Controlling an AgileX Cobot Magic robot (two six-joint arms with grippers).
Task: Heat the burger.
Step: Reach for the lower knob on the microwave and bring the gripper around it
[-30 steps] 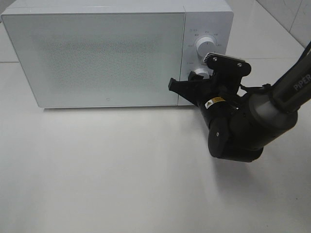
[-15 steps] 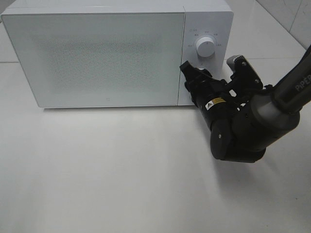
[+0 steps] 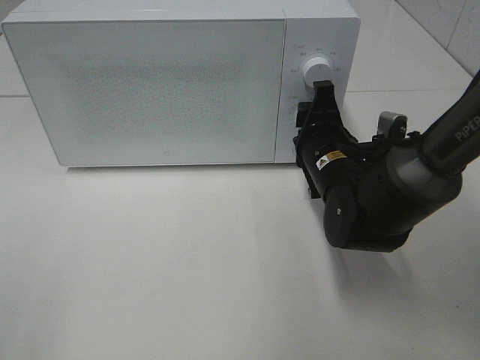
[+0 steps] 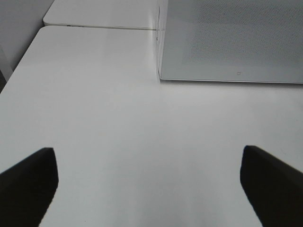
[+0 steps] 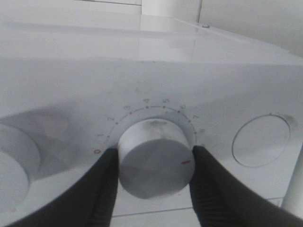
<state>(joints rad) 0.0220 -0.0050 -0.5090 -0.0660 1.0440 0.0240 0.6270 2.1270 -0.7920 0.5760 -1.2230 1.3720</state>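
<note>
right gripper (image 5: 155,156) clamps dial (image 5: 152,165), microwave (image 3: 150,90) interior obscured

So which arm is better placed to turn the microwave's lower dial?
The right. The right fingers grip the lower dial on both sides. The left fingers hang wide open over the table, well away from the microwave door, with no dial in their camera's view.

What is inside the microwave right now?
That cannot be seen: the microwave door is shut and its speckled panel hides the inside. No burger shows in any view. The right gripper is clamped on the lower knob.
</note>
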